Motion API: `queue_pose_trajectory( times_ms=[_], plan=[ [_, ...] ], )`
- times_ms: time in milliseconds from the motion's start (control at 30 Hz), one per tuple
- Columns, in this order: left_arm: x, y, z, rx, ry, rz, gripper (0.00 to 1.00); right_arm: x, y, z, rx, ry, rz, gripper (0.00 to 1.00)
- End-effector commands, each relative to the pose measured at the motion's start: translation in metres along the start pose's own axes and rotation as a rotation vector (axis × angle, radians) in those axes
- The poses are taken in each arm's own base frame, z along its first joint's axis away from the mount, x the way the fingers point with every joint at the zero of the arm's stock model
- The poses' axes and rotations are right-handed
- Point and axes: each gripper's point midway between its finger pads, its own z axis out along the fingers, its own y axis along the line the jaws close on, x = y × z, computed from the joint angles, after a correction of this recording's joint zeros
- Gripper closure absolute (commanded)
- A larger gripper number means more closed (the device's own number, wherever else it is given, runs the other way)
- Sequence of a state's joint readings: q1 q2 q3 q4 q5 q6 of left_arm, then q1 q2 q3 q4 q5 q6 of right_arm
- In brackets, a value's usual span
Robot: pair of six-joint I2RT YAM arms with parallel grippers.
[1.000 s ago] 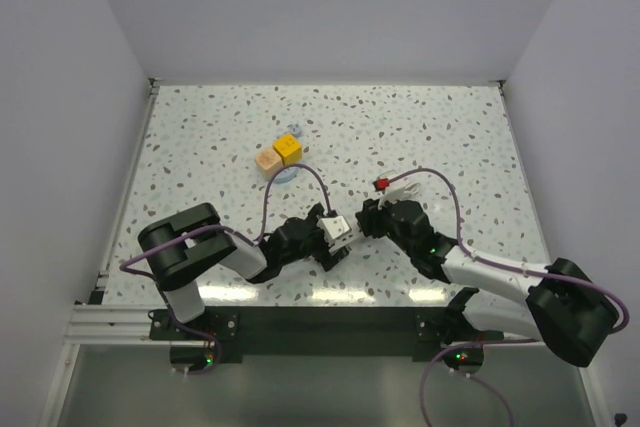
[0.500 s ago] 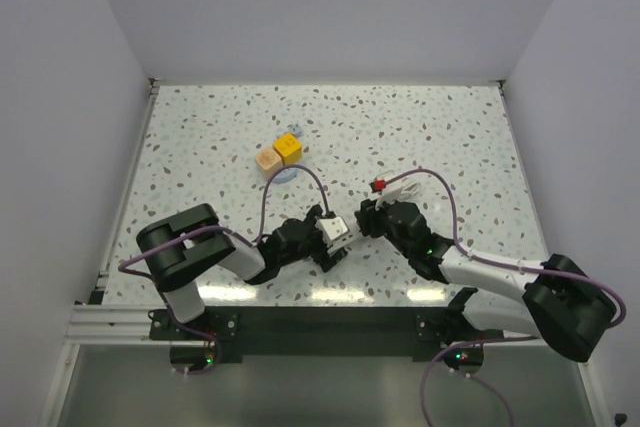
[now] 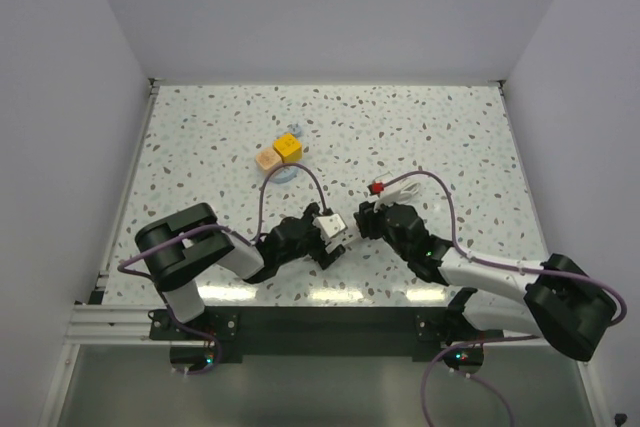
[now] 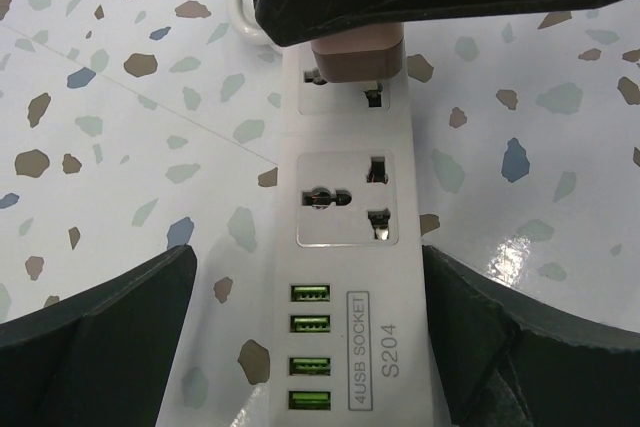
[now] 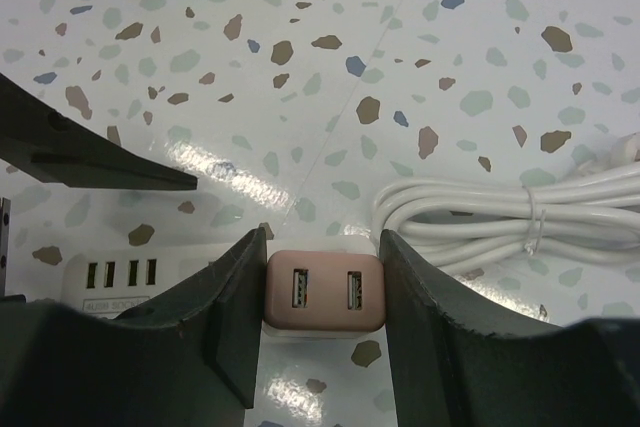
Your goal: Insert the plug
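Observation:
The dusty-pink plug (image 5: 323,292) is clamped between the fingers of my right gripper (image 5: 322,297), with its two USB ports facing the camera. In the left wrist view the plug (image 4: 355,55) sits at the far socket of the white power strip (image 4: 345,247), and part of that socket's holes still shows below it. My left gripper (image 4: 310,332) straddles the strip's USB end. Its right finger (image 4: 480,337) touches the strip and its left finger (image 4: 130,327) stands a little off it. From above, both grippers meet at the strip (image 3: 330,226).
A coiled white cord (image 5: 500,217) lies just right of the plug. The peach cube (image 3: 266,159) and yellow cube (image 3: 289,147) sit beside a pale blue disc (image 3: 285,174) farther back.
My right gripper has stayed almost still with the plug. The strip and my left gripper have moved a little left.

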State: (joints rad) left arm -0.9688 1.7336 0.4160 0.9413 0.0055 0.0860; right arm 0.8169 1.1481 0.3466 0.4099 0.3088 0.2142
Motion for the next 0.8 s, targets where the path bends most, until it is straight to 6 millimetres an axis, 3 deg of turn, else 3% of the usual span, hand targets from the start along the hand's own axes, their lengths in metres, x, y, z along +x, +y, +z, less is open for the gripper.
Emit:
queue_pose_trajectory(
  times_ms=[0,433,767],
  plan=[
    [-0.007,0.007,-0.003,-0.031,-0.029,-0.014,0.04,0.002,-0.004,0.002,0.041,0.005,-0.028,1.00],
    [-0.004,0.022,-0.008,-0.068,-0.026,-0.031,0.04,-0.002,-0.010,-0.003,0.085,-0.009,-0.028,1.00],
    [-0.004,0.023,-0.008,-0.051,-0.029,-0.038,0.04,0.009,0.001,0.004,0.060,0.011,-0.051,1.00]
  ],
)
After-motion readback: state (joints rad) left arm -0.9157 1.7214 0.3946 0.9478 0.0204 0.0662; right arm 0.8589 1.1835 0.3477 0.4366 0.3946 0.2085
